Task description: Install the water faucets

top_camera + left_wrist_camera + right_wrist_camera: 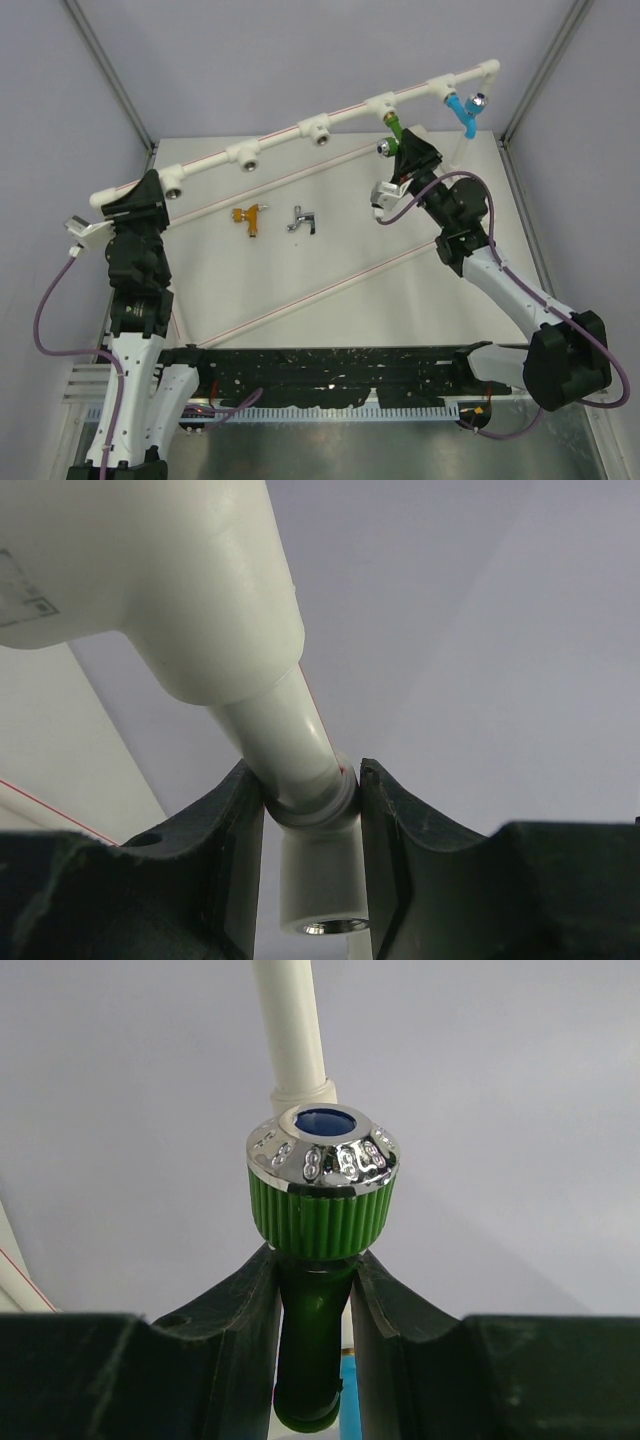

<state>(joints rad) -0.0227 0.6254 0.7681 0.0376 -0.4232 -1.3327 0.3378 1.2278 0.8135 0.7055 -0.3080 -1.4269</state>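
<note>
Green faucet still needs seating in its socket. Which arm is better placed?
Right. The right gripper is shut on the green faucet at the pipe frame, while the left gripper clamps the frame's left end, far from it.

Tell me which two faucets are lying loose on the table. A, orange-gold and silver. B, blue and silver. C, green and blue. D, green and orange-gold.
A: the orange-gold faucet and the silver faucet lie on the table, while the blue faucet hangs from the white pipe and the green faucet is clamped in the right pincer up at the pipe.
</note>
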